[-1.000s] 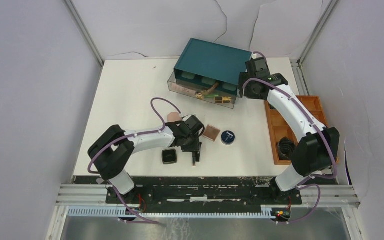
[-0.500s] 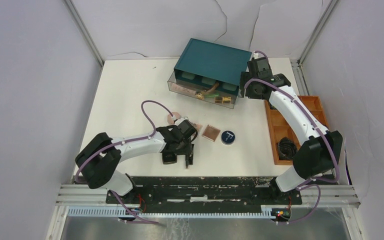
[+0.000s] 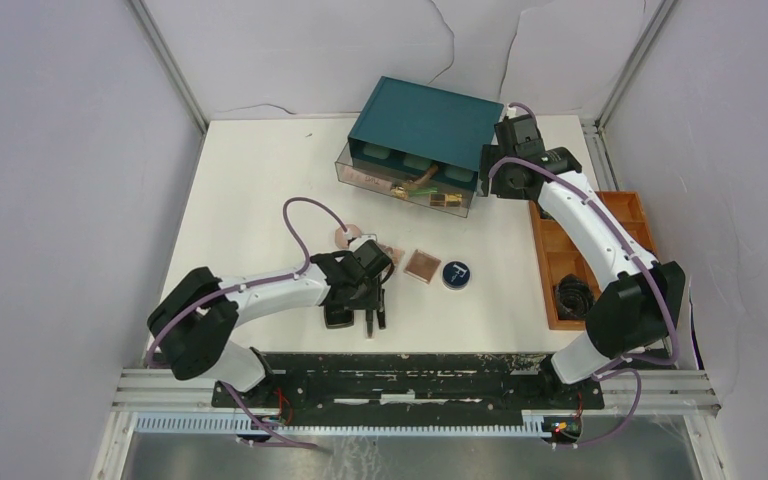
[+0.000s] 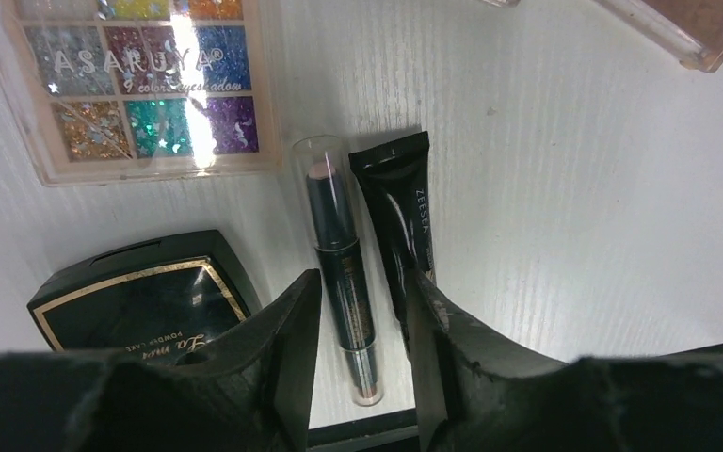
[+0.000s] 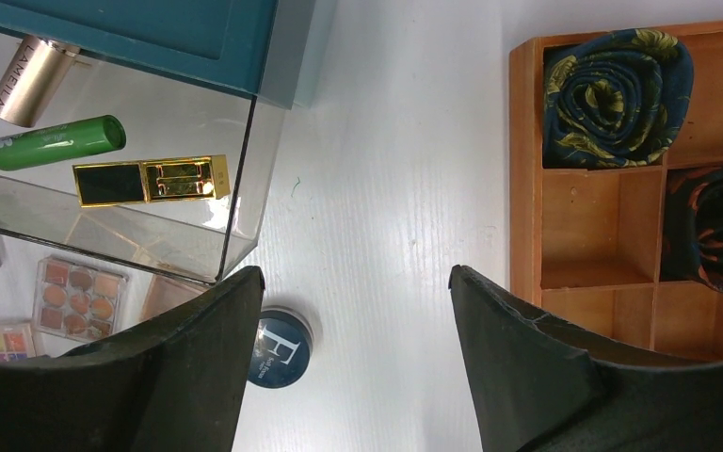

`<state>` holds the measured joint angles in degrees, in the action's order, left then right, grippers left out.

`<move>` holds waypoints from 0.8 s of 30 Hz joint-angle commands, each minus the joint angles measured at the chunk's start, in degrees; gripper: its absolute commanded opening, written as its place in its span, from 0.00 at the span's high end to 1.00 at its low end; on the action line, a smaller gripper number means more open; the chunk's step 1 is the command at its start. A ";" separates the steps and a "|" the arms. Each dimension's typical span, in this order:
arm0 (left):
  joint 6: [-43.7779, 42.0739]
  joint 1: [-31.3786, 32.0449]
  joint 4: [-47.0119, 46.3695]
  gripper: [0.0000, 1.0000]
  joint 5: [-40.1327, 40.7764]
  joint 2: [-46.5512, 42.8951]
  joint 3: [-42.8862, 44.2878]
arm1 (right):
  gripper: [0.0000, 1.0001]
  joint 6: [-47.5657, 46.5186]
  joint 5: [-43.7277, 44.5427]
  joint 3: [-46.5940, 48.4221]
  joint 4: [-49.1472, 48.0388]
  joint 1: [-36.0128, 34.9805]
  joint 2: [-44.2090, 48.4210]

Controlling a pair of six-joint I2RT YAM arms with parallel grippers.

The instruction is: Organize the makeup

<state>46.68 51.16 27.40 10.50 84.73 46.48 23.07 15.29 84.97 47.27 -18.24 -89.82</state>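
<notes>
Room: pale grey panels close the bench in on three sides, with a crack running down the back sheet.
Table (image 3: 260, 200): white, mostly bare on its left half.
Drawer box (image 3: 425, 120): teal, at the far edge. Its clear drawer (image 3: 360, 178) is pulled toward the arms and holds a gold tube (image 5: 33, 80), a green tube (image 5: 56, 141) and a black-and-gold lipstick (image 5: 151, 179).
Wooden tray (image 3: 542, 250): orange, along the right edge, with rolled patterned cloths (image 5: 617, 94) in two compartments.
Right gripper (image 5: 353, 282): hovers beside the drawer's right corner, jaws wide, holding nothing.
Left gripper (image 4: 362, 282): low at the near edge, jaws half spread astride a clear-capped stick (image 4: 339, 254). Whether they touch it cannot be told.
Loose makeup: a black tube (image 4: 400, 207) lies just right of the stick and a black square compact (image 4: 141, 301) left of it, with a glitter palette (image 4: 141, 85) beyond. A brown palette (image 3: 422, 266) and a dark blue round compact (image 3: 456, 274) sit mid-table.
</notes>
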 commanded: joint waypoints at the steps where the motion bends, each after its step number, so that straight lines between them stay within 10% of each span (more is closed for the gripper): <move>1: -1.43 0.25 0.40 0.60 1.20 1.90 0.09 | 0.21 -0.39 0.86 1.49 -0.77 0.28 1.40; 20: -1.65 0.18 -2.10 0.53 1.44 4.65 -3.66 | 0.21 -0.30 0.85 0.03 -1.00 0.29 1.01; 24: -2.23 0.22 -2.51 0.72 1.44 4.75 -2.54 | 0.21 -0.31 1.18 -0.37 -1.10 0.31 1.39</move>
<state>46.50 51.24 25.19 11.53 86.59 44.60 23.05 15.33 84.77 47.20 -18.24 -89.82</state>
